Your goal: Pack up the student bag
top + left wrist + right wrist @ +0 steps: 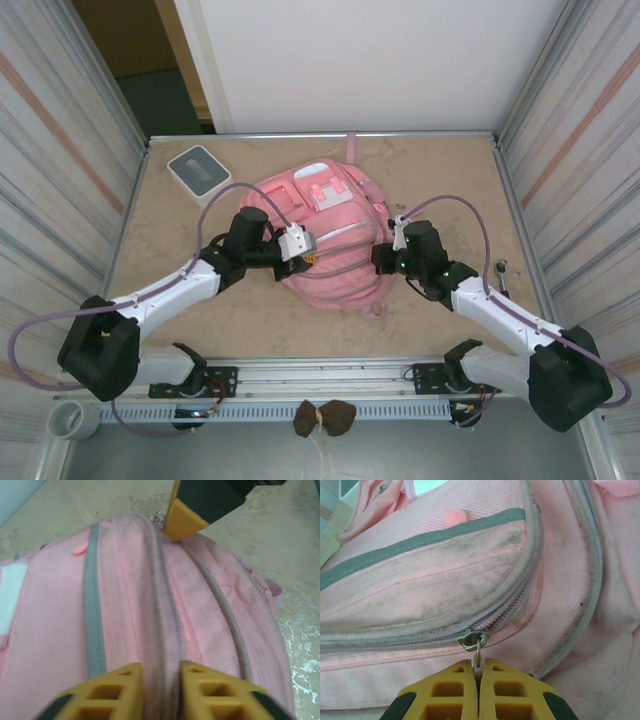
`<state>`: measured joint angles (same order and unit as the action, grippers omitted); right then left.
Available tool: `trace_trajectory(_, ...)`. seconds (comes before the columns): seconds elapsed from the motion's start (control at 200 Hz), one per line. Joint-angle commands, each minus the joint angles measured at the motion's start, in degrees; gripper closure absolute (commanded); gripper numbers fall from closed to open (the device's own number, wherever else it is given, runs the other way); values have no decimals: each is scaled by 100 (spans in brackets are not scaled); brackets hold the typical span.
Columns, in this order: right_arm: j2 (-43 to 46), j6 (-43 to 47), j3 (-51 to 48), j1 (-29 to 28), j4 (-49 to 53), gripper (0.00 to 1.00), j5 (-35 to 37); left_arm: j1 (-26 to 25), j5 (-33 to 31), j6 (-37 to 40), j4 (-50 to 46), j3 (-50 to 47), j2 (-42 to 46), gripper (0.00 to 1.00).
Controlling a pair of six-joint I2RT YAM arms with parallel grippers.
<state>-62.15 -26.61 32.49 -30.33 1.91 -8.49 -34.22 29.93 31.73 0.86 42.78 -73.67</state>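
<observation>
From above, the bag (325, 235) lay mid-tabletop (450, 190). The left arm (190, 285) reached its left side and the right arm (480, 305) its right, and a grey-and-white box (198, 170) sat near the far left corner. In the left wrist view, the left fingers (122, 682) stood narrowly parted, astride a zip line (167, 605) on the bag. In the right wrist view, the right fingers (502, 685) were pinched shut on the zip pull (478, 656), just below its slider (472, 640).
</observation>
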Motion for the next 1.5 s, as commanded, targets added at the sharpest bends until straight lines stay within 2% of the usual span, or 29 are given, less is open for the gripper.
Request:
trace_trajectory(0.0, -81, -189, 269, -260, 92, 100, 163, -99, -580, -57, -141, 223, 259, 59)
trace_trajectory(0.1, -178, -222, 437, -501, 89, 100, 196, -542, -1137, 51, -257, 321, 309, 50)
trace_trajectory(0.245, -213, -252, 571, -740, 69, 100, 233, -988, -1681, 58, -307, 546, 127, 44)
trace_trajectory(0.386, -199, -292, 604, -916, -24, 100, 216, -1257, -2069, 156, -343, 866, -341, 41)
trace_trajectory(0.536, -179, -292, 616, -1114, -64, 100, 200, -1342, -2134, 230, -342, 1209, -871, 41)
trace_trajectory(1.117, -324, -13, 585, -1198, 26, 100, 75, -1308, -2023, 383, -398, 1281, -1205, 68)
trace_trajectory(1.192, -316, 13, 584, -1189, 59, 100, 84, -1283, -1991, 376, -441, 1276, -1203, 74)
trace_trajectory(1.378, -255, 55, 548, -1062, 198, 100, 139, -1164, -1790, 370, -483, 1177, -1078, 97)
trace_trajectory(1.493, -235, -22, 575, -799, 629, 100, 411, -976, -1286, 280, -264, 890, -745, 100)
